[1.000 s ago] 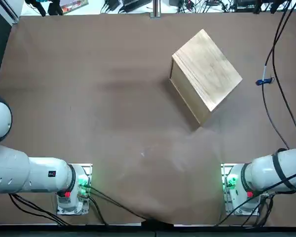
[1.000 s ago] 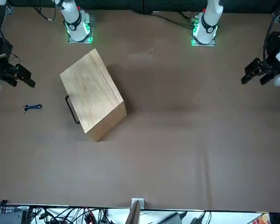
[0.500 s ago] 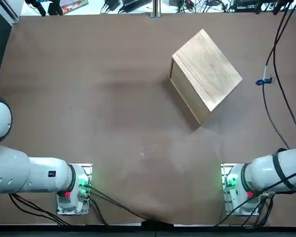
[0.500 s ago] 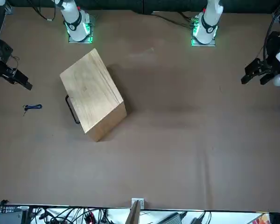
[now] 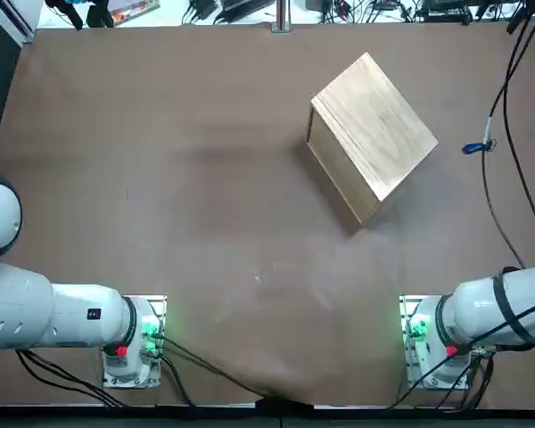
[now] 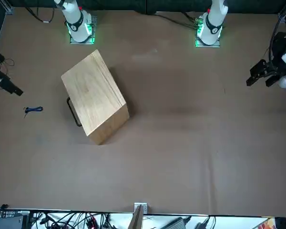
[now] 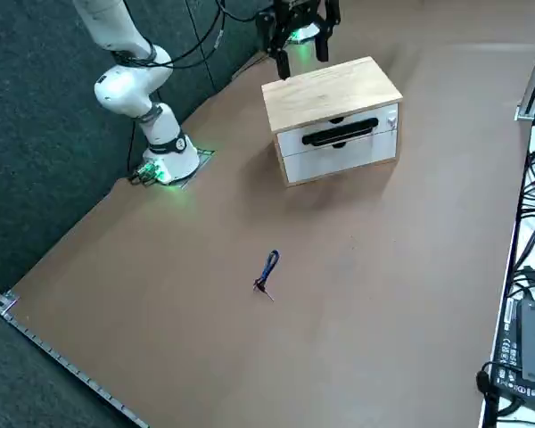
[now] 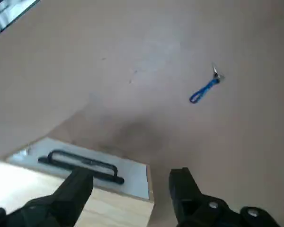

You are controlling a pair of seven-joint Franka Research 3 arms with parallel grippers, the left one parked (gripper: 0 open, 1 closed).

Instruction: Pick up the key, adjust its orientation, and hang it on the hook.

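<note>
As key (image 7: 271, 264) rests, hand (image 7: 303, 64) seems aloft.

One wooden box (image 7: 334, 111), pale plywood top, white drawer front (image 7: 339, 143) with black handle (image 7: 341, 133), standing on the desk (image 7: 383, 294). One key (image 7: 267, 273), blue loop and a thin metal end, lying on the desk, well apart from the box. One black hand (image 7: 301, 45), fingers (image 7: 283, 62) apart, seemingly above the desk, near the box's top.
</note>
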